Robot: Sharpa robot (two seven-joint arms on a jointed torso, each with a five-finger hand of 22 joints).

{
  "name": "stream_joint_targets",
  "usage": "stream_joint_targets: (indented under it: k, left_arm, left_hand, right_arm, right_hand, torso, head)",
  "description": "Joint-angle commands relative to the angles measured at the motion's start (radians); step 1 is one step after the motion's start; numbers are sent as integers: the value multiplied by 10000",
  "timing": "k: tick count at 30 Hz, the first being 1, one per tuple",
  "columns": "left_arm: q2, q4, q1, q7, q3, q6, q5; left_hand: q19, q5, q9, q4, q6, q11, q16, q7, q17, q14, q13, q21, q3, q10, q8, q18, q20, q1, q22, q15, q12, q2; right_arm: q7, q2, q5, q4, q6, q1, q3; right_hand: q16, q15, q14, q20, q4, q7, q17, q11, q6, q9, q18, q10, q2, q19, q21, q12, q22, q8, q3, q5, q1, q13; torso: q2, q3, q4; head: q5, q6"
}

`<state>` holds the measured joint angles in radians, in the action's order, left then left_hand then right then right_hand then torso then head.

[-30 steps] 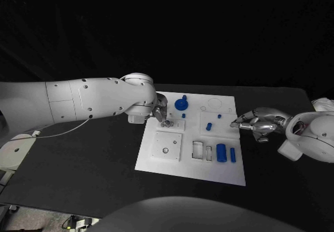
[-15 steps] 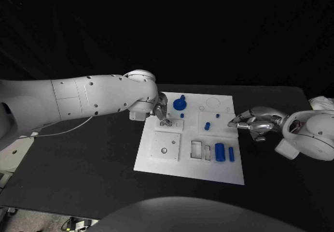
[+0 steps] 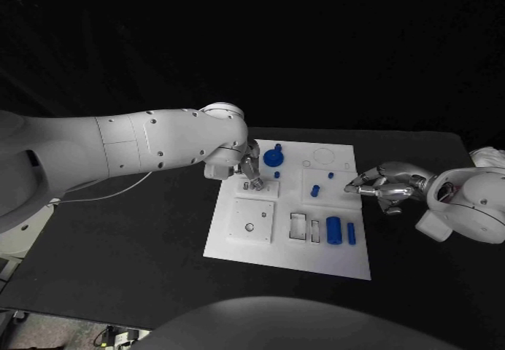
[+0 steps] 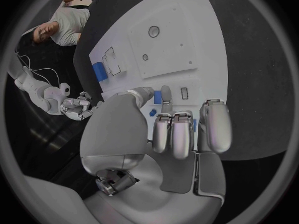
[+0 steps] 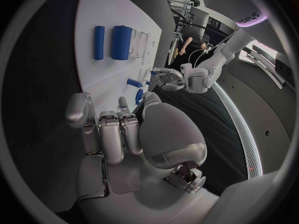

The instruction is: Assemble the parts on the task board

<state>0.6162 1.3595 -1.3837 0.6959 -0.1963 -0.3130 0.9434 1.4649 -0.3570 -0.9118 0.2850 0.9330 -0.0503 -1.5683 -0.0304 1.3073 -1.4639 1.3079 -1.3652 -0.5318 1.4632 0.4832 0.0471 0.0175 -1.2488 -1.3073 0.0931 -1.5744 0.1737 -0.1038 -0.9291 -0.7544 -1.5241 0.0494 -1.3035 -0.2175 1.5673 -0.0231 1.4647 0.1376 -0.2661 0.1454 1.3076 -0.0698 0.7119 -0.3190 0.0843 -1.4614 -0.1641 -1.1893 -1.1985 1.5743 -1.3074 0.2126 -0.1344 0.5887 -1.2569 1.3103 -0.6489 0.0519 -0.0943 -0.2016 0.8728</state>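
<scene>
The white task board (image 3: 252, 240) lies mid-table. On it are a round blue knob (image 3: 274, 156), small blue pegs (image 3: 276, 174) (image 3: 314, 191), a thick blue block (image 3: 335, 230) and a slim blue bar (image 3: 352, 232). My left hand (image 3: 249, 171) hovers over the board's far-left part, fingers curled in, with one finger and the thumb reaching down beside the small peg; a small blue piece is held between them. In the left wrist view the left hand (image 4: 181, 129) is over the board (image 4: 168, 50). My right hand (image 3: 381, 186) sits at the board's right edge with curled fingers (image 5: 115, 134), fingertips together over the rim.
Square and slotted recesses (image 3: 252, 219) (image 3: 306, 227) mark the board's near half, and a ring outline (image 3: 322, 156) sits at its far right. A thin cable (image 3: 105, 195) trails over the table at the left. Black tabletop surrounds the board.
My left arm has moved only slightly, keeping the hand over the board's left part. The right hand has hardly moved.
</scene>
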Motion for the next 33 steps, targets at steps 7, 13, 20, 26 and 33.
stream_joint_targets:
  k: [7, 13, 20, 26, 33]
  left_arm:
    - [-389, -574, -11, 847, 22, -708, -649]
    - [-475, -780, -11, 1161, 29, -922, -687]
    - [-550, -965, -10, 1392, 32, -1052, -696]
    - [-698, -1184, -10, 1532, 45, -1171, -698]
    - [-855, -1390, -10, 1641, 63, -1345, -539]
  left_hand:
    - [-22, 58, 33, -24, 115, 18, -25, 98, 2635, -1069, 2629, 48, -64, 1076, -67, 43, 20, 75, -1695, 0, 36, -48]
    - [-16, 41, 66, -105, 107, 16, -25, 102, 2635, -1069, 2629, 43, -119, 1076, -119, 42, 24, 44, -1703, -1, 36, -47]
    - [-10, 22, 84, -171, 129, 14, -25, 104, 2635, -1069, 2629, 37, -160, 1076, -143, 40, 25, 23, -1710, 0, 36, -47]
    - [15, -14, 98, -240, 191, 10, -25, 109, 2635, -1069, 2629, -3, -199, 1076, -153, 31, 24, 24, -1731, 4, 36, -42]
    - [45, -47, 104, -322, 363, -7, -25, 130, 2635, -1069, 2629, -33, -269, 1076, -174, 25, 14, 117, -1753, 20, 36, -74]
  right_arm:
    - [83, 13, -22, 7, 155, 25, -3]
    - [85, 13, -22, 6, 158, 29, -3]
    - [96, 19, -21, 13, 157, 35, -3]
    - [116, 41, -19, 18, 165, 47, -3]
    - [114, 30, -15, 22, 176, 55, -3]
  right_hand:
    - [35, -44, 1061, 33, -14, 44, 2632, -3, 53, 11, 193, -1094, -6, 80, 48, -35, -1248, -28, 72, 44, -115, 2605]
    - [35, -44, 1061, 33, -14, 44, 2632, -3, 53, 11, 193, -1094, -6, 80, 48, -35, -1248, -28, 72, 44, -115, 2605]
    - [35, -43, 1061, 32, -8, 46, 2632, -3, 54, 12, 195, -1094, -4, 85, 54, -35, -1246, -28, 83, 50, -126, 2605]
    - [35, -43, 1061, 32, 0, 48, 2632, -4, 54, 13, 197, -1094, -3, 92, 63, -35, -1243, -29, 95, 56, -138, 2605]
    - [35, -43, 1061, 31, 5, 49, 2632, -4, 54, 14, 202, -1094, -3, 109, 82, -35, -1237, -30, 105, 61, -147, 2605]
  torso:
    - [-11, -9, -20]
    - [-14, -10, -6]
    - [-11, -8, 6]
    - [-7, -11, 0]
    - [-10, -7, 4]
  head:
    - [-35, -2]
    - [-28, -2]
    - [-98, -2]
    - [-266, -2]
    - [-329, -2]
